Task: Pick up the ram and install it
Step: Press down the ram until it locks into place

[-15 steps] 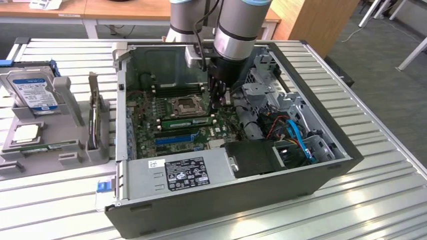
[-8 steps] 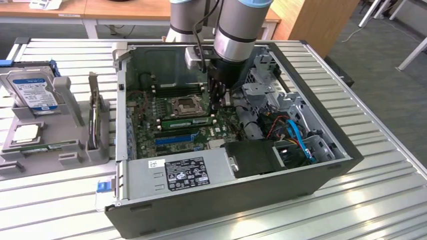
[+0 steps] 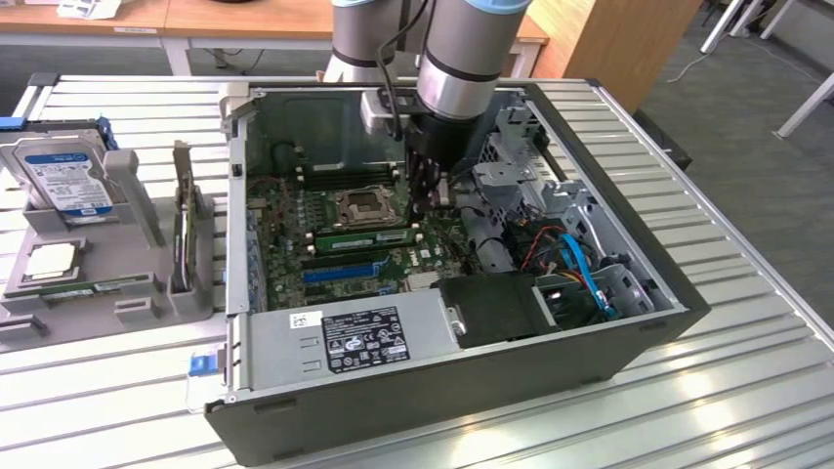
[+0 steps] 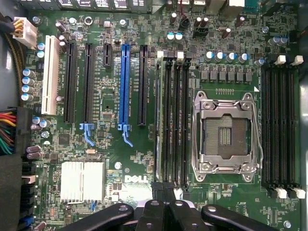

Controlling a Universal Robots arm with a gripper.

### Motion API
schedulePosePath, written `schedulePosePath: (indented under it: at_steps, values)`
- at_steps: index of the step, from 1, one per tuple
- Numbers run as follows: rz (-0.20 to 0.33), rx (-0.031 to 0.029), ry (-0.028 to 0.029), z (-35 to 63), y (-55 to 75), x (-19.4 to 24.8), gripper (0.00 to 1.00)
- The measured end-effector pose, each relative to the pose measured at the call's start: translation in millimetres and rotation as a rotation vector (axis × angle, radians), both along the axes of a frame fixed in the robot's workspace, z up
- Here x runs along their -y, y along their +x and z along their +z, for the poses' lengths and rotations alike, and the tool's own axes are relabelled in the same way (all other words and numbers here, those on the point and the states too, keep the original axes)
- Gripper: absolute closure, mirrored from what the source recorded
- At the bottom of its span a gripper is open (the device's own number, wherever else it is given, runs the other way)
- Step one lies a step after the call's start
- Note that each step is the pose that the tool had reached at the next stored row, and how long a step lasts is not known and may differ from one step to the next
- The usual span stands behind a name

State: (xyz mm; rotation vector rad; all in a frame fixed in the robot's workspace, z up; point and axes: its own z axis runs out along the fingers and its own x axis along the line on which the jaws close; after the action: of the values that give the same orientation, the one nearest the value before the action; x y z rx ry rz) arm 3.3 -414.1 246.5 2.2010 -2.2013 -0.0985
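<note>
The ram (image 3: 365, 237) (image 4: 158, 120) stands on edge in a memory slot between the processor socket (image 3: 361, 207) and the blue expansion slot (image 3: 346, 271). The pincer (image 3: 424, 198) (image 4: 165, 190) hangs over one end of the ram, fully closed and gripping nothing.

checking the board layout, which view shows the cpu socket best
The wrist view: the cpu socket faces the camera squarely, its metal frame whole. The exterior view shows it from farther off, at a slant, beside the arm.
</note>
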Motion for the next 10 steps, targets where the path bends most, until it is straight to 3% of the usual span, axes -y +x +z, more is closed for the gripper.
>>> schedulePosePath:
  at_steps: [5, 10]
  values:
    - [0.000, 0.0002, -0.0001, 0.0, 0.0, -0.2, 0.90]
    - [0.000, 0.0243, 0.0002, 0.0, -0.2, -0.3, 0.90]
